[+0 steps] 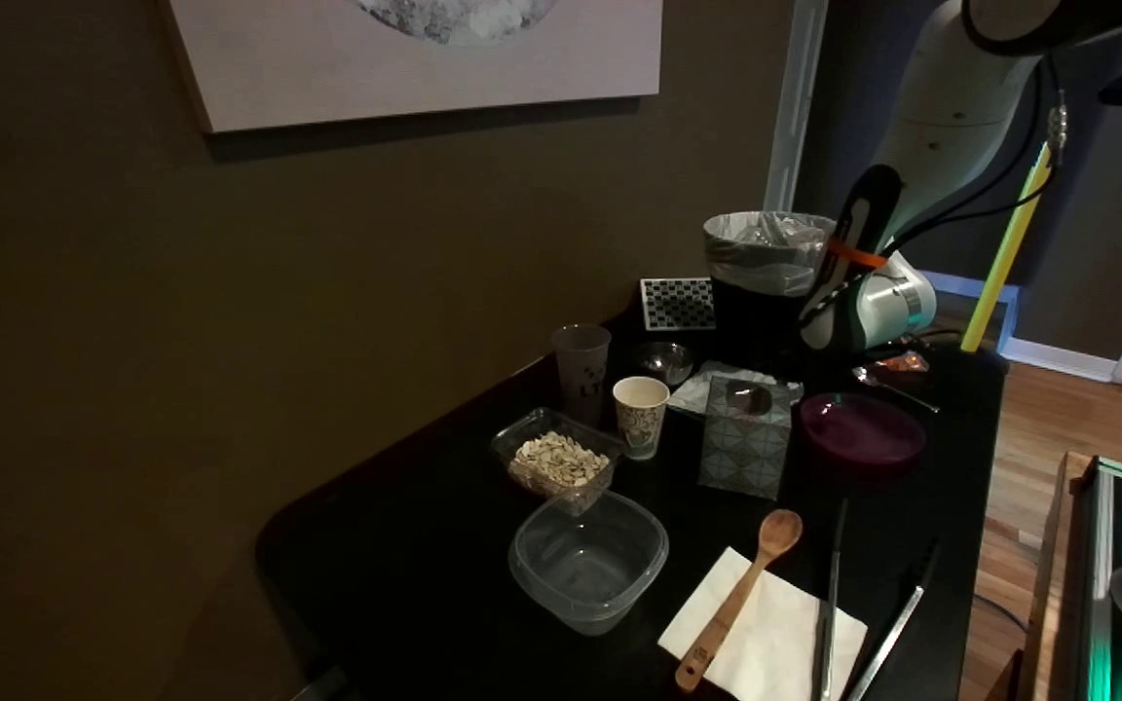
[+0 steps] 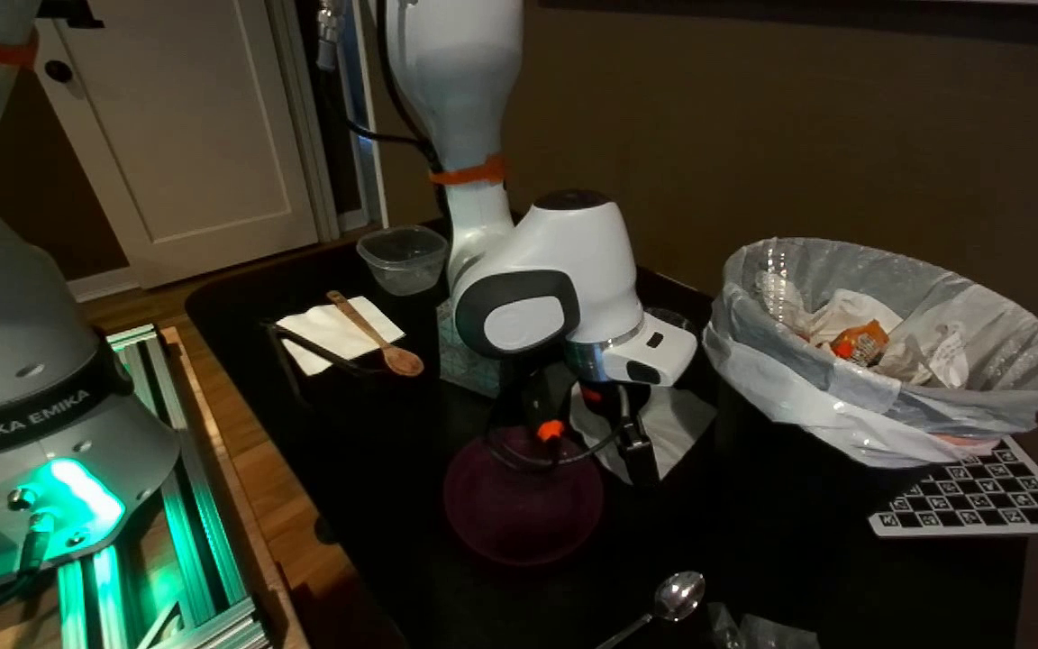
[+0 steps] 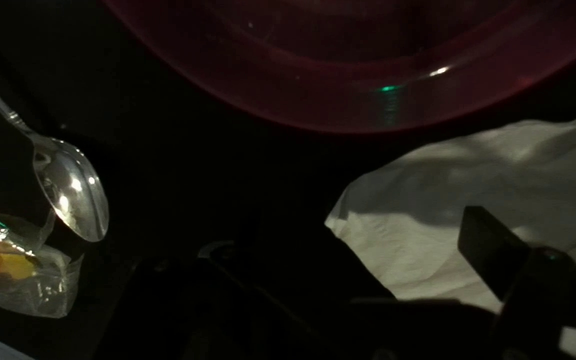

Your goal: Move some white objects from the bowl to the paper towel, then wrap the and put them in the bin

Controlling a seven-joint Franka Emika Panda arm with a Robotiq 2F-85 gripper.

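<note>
I'm looking into a room of a home, by the signs: wooden floorboards [image 1: 1067,419], a white baseboard [image 1: 1058,358], a white panelled door [image 2: 195,117] with a dark knob [image 2: 58,71], and a canvas [image 1: 425,70] hung on the brown wall [image 1: 405,273]. A tissue box [image 1: 746,453] and a paper cup [image 1: 640,419] stand on the black worktop [image 1: 425,555]. My robot arm [image 2: 573,257], the metal rails [image 2: 111,599] and a checkered board [image 2: 992,496] look more like a lab's.

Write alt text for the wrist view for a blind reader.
An open black gripper juts in from the bottom, one finger overlapping a thin, creased white paper towel at right. A round maroon bowl is cut off by the top edge; at left lie a shiny metal spoon and a clear plastic packet with orange and yellow contents.
</note>
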